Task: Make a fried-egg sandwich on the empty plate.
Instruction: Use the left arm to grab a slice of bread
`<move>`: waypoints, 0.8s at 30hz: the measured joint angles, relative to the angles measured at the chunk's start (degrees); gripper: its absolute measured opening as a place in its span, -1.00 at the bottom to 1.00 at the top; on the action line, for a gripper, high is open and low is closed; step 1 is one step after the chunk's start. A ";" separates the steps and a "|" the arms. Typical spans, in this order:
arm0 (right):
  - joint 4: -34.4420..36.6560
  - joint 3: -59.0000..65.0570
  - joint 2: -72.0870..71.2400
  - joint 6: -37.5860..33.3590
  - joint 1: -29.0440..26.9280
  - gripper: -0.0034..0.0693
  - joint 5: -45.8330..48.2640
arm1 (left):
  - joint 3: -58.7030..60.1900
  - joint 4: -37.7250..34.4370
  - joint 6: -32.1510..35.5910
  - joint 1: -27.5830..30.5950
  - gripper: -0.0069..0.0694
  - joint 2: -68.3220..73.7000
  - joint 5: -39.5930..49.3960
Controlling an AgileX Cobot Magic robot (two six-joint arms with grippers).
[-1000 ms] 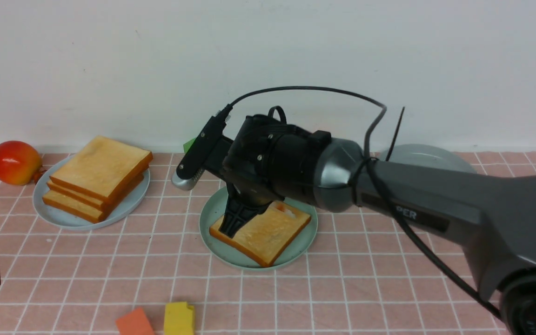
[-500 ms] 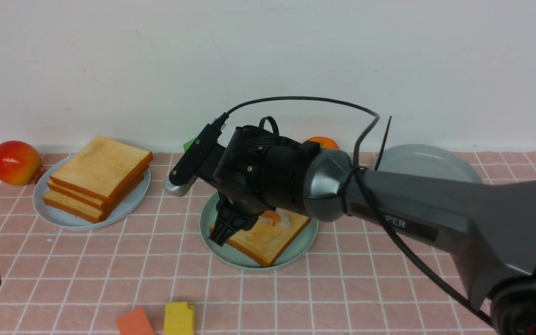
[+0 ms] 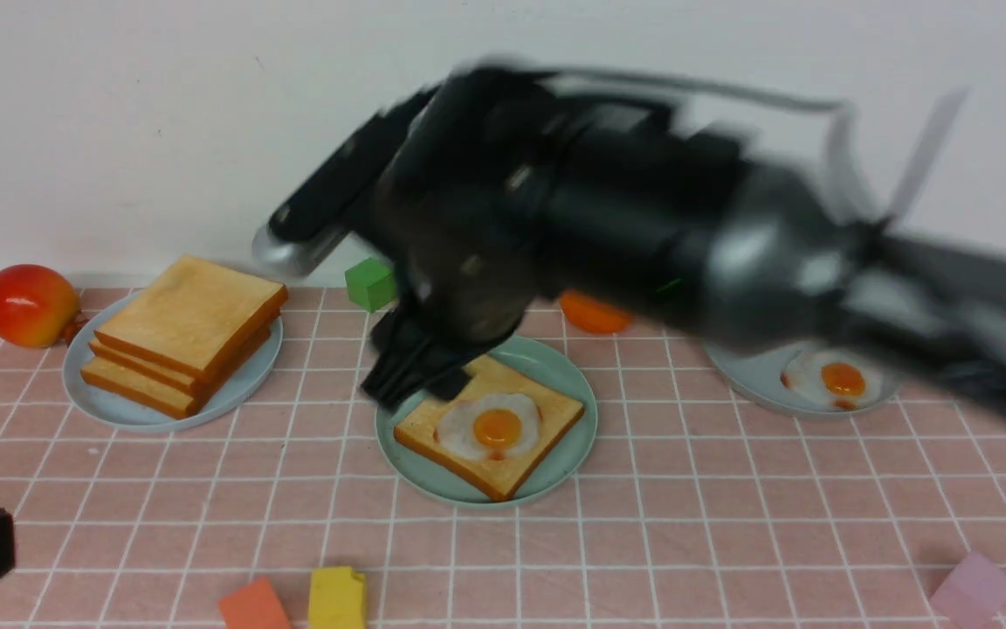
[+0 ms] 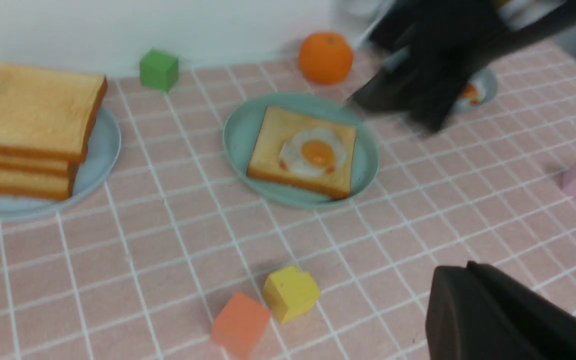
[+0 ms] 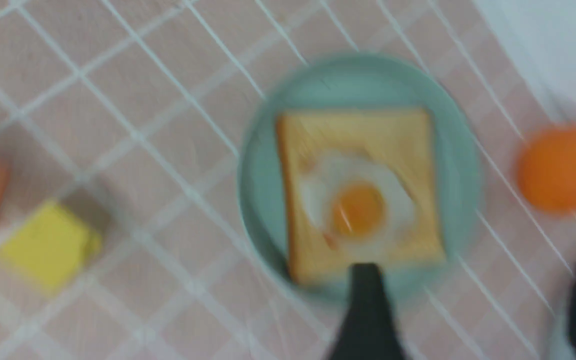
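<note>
The right gripper (image 3: 420,376) – jaws apart, empty – is lifting away, leaving the fried egg (image 3: 488,426) newly resting on the toast (image 3: 512,472) in the mint-green plate (image 3: 555,476), so the sandwich is only awaiting its covering slice.

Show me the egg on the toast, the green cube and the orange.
egg (image 3: 498,427): front view, the yolk.
green cube (image 4: 158,70): left wrist view, front face.
orange (image 4: 325,57): left wrist view, its middle.

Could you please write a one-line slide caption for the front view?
Open right end effector above the mint-green plate, where a fried egg lies on one toast slice; no top slice yet.
</note>
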 joint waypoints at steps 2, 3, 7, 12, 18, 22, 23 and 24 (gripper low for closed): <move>0.94 1.22 -5.17 0.23 -0.14 0.06 3.53 | 0.00 -0.06 -0.72 0.00 -0.77 2.58 1.18; 1.37 2.03 -7.34 0.29 -0.26 -0.08 4.20 | 0.00 -0.06 -0.87 0.00 -0.77 4.31 1.58; 5.19 9.08 -18.41 1.20 -0.33 -0.72 5.42 | -0.75 0.01 -1.30 0.00 -0.85 12.77 2.33; 8.00 18.57 -29.92 3.14 -0.27 -0.93 6.15 | -6.77 2.32 -1.54 0.08 -0.85 25.75 3.49; 8.69 31.68 -46.57 4.47 -0.27 -0.93 6.21 | -17.63 -1.24 4.38 10.19 -0.85 39.88 3.93; 9.28 39.26 -55.42 4.52 -0.27 -0.92 3.47 | -22.83 -8.73 13.58 21.96 -0.85 48.92 3.95; 9.28 40.81 -57.56 4.52 -0.27 -0.92 2.51 | -24.11 -10.30 15.82 24.43 -0.85 50.92 3.90; 9.28 41.94 -59.56 4.52 -0.27 -0.92 1.73 | -25.40 -11.41 17.71 26.53 -0.85 53.43 3.77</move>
